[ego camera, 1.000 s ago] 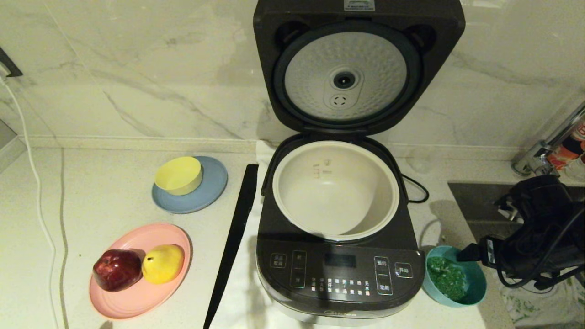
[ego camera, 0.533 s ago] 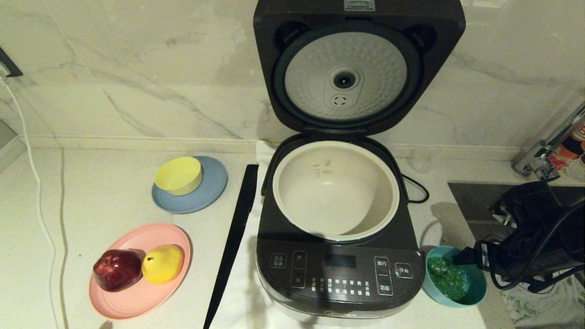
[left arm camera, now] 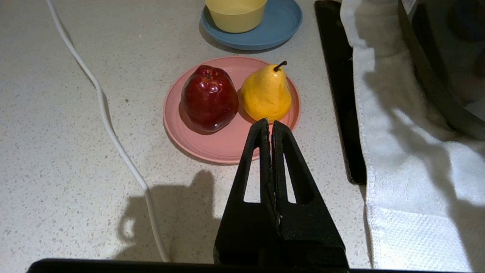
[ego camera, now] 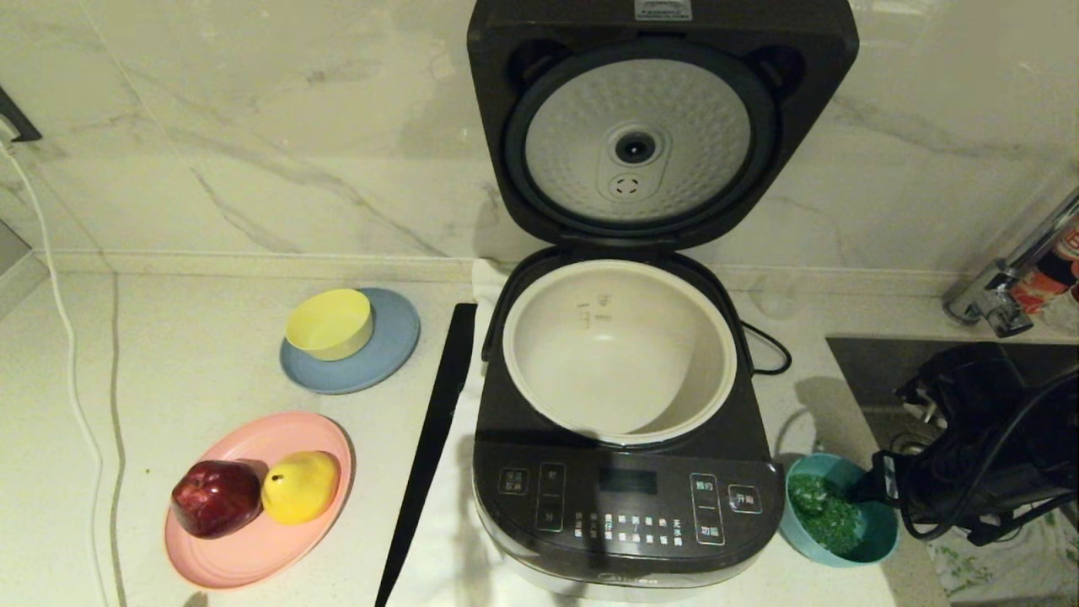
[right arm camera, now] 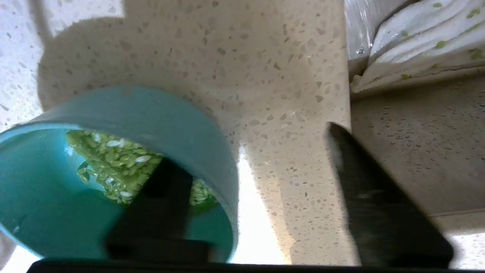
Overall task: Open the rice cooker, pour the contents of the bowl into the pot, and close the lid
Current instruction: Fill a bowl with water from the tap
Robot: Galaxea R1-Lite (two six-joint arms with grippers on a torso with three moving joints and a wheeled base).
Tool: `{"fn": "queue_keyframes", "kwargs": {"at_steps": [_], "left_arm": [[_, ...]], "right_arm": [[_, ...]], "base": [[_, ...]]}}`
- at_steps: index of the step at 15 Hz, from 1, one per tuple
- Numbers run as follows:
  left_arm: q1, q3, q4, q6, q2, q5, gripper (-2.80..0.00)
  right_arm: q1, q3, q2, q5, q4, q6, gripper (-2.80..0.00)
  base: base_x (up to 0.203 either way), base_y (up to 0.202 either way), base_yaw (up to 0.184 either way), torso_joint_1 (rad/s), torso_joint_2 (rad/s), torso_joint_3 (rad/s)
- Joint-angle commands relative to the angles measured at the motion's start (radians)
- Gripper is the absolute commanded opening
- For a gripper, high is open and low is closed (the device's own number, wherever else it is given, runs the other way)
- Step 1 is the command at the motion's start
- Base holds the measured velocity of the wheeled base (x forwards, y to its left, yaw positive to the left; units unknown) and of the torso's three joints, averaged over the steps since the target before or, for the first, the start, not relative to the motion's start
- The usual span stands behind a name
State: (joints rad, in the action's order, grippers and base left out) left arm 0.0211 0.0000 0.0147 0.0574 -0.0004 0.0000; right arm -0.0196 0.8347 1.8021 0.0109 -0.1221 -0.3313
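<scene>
- The right gripper [right arm camera: 261, 197] straddles the bowl [ego camera: 838, 509] rim, jaws apart, nothing grasped yet.
- Close firmly on the rim, then lift level, so the contents [ego camera: 822, 510] do not spill.
- The left gripper [left arm camera: 271, 127] is clenched, holding nothing, near the pink plate [left arm camera: 212, 146].

We see warm, dim light from above; the rice cooker [ego camera: 624, 379] shadows the surface [ego camera: 194, 362]. Glare whitens the surface in the right wrist view, where the right claw [right arm camera: 261, 212] blurs.

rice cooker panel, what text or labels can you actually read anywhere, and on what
"开始": button at the right of the rice cooker front panel.
"预约", "功能": tall button beside it; small, my best reading.
Other panel labels: too small.
Pot measuring marks: unreadable.
Sticker on the lid top edge: unreadable.
</scene>
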Motion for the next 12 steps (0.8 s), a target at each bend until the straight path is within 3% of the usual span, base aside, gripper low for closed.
{"fn": "queue_keyframes", "kwargs": {"at_steps": [1,12], "left_arm": [[0.000,0.009,-0.001,-0.001,-0.003,0.000,-2.80],[0.000,0.009,0.001,0.000,-0.001,0.000,-2.80]], "right_arm": [[0.004,0.000,0.003,0.000,-0.002,-0.005,-2.80],[-0.007,-0.009,-0.120,0.001,-0.017,-0.011,-2.80]], "base": [[0.000,0.000,0.000,0.000,0.00,0.000],[0.000,0.000,0.000,0.000,0.00,0.000]]}}
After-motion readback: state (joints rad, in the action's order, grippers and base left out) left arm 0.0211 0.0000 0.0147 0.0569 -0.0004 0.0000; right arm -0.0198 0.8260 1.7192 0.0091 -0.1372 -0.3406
